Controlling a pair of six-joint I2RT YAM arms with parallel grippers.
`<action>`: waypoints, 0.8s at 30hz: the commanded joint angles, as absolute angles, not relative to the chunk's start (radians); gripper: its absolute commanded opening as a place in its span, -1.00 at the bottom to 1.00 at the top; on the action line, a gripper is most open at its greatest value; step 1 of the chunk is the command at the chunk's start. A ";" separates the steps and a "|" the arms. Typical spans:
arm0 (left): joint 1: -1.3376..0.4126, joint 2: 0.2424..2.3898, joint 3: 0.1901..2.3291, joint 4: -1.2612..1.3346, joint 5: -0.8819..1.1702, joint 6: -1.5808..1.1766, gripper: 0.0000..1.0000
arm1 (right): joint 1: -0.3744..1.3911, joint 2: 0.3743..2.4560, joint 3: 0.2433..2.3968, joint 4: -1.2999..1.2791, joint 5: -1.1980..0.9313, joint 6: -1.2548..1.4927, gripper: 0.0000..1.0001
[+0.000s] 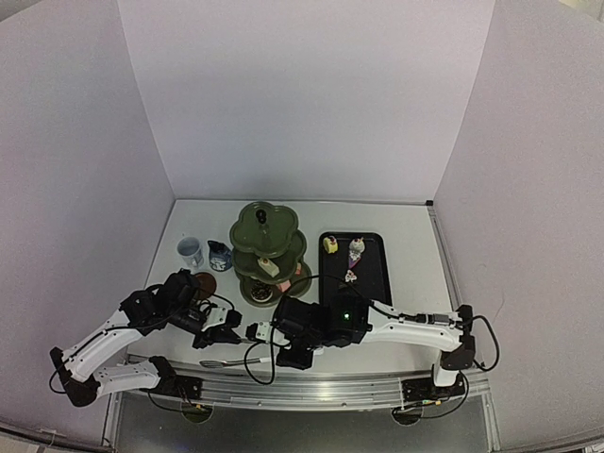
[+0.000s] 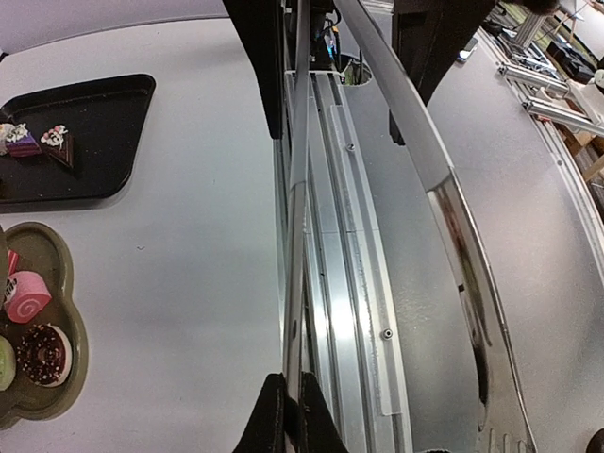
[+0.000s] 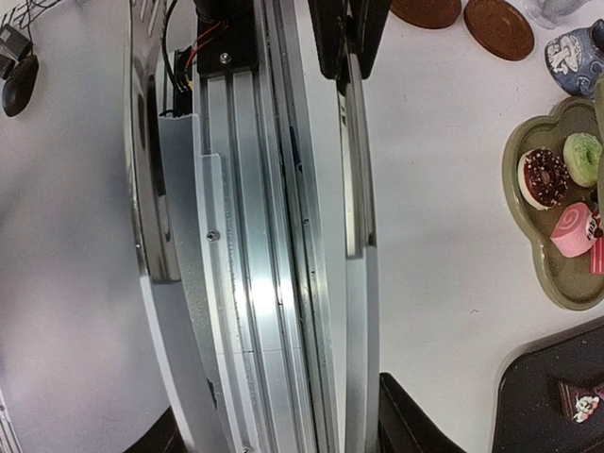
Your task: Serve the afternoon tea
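Now, four pastries (image 1: 357,249) lie on the one black tray (image 1: 376,266).

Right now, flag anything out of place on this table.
The metal tongs stand out: they are held in the grippers above the near edge of the table beside the aluminium rail, away from the black tray whose pastries they would serve. Nothing looks spilled or toppled.

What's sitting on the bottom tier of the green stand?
A chocolate doughnut, a green doughnut and a pink swirl roll; the rest is hidden beneath the upper tiers.
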State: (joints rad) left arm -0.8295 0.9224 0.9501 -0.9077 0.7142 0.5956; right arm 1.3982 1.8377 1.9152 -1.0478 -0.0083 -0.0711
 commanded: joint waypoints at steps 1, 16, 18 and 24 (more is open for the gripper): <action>-0.839 0.901 1.004 -0.960 0.758 0.691 -0.99 | 1.367 1.845 1.950 -0.974 0.008 -0.017 0.04; -0.839 0.880 0.978 -1.011 0.770 0.746 -1.00 | 1.316 1.803 1.929 -0.915 -0.040 0.047 -0.36; -0.839 0.883 0.979 -1.020 0.772 0.755 -1.00 | 1.314 1.805 1.927 -0.913 -0.041 0.056 -0.59; -0.839 0.879 0.973 -1.033 0.767 0.769 -1.00 | 1.305 1.799 1.910 -0.910 -0.055 0.074 -0.89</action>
